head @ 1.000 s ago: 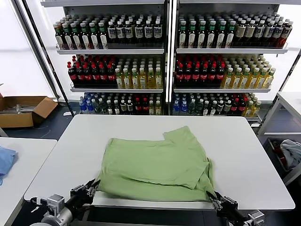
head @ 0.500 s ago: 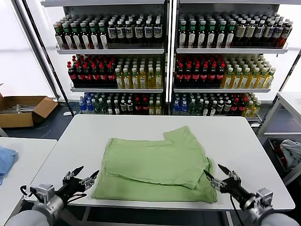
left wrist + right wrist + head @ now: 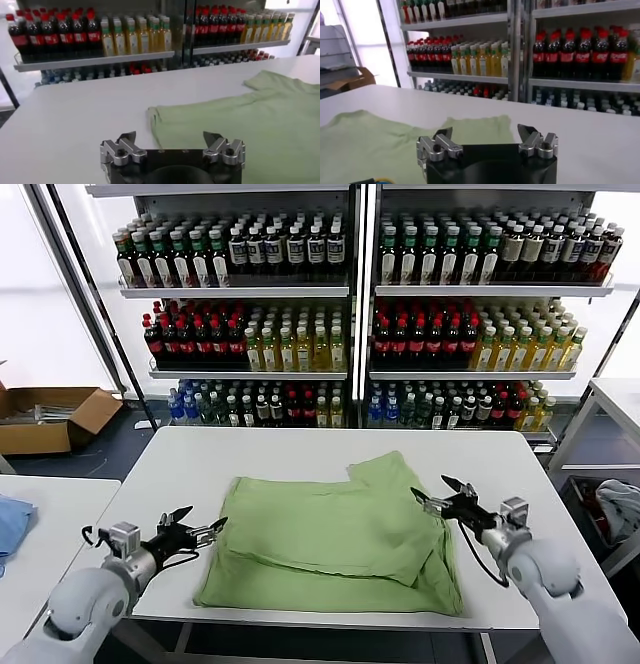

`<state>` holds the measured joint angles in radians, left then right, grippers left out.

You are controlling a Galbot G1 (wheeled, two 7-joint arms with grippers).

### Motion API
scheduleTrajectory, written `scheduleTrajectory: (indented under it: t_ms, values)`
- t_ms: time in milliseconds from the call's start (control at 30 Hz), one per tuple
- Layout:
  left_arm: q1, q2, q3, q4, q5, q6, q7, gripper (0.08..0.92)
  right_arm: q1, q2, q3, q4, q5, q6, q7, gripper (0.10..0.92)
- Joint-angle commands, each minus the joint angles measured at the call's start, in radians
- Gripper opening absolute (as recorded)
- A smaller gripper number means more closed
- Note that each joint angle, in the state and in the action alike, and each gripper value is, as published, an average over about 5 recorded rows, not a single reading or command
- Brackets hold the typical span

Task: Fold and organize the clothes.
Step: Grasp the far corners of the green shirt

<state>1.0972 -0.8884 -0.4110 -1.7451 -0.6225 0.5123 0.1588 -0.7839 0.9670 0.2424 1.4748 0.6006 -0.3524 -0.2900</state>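
Observation:
The light green shirt lies folded on the white table, one sleeve sticking out at the far right. Collar, buttons and print are hidden. My left gripper is open and empty, hovering just off the shirt's left edge. My right gripper is open and empty, above the shirt's right edge near the sleeve. The shirt also shows in the left wrist view beyond the open left gripper, and in the right wrist view beyond the open right gripper.
Shelves of bottles stand behind the table. A second table with a bright blue cloth is at the left. A cardboard box sits on the floor at the left. A pale cloth lies at the right.
Both grippers left the table's front edge and moved inward to the shirt's sides. The shirt's near edge now lies flat on the table; both grippers are empty.

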Motion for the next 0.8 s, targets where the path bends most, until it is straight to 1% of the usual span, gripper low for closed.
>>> scheduleTrajectory:
  t_ms: [33,167,367,800]
  values:
    - [-0.387,-0.035,0.243,0.364,-0.016,-0.021,0.021,0.823,0.347,0.087,-0.192,-0.363,-0.053,-0.009,-0.031,0.823]
    - [-0.44,-0.059,0.276,0.424,-0.006,-0.025,0.023,0.823,0.382,0.132,-0.206,-0.443,-0.079,-0.012,-0.025,0.823]
    - [-0.465,-0.086,0.298,0.462,0.006,-0.025,0.023,0.823,0.407,0.193,-0.213,-0.52,-0.11,-0.016,-0.02,0.823]
    - [-0.477,-0.139,0.314,0.508,0.041,-0.017,0.025,0.823,0.399,0.229,-0.25,-0.551,-0.104,-0.049,-0.007,0.823]
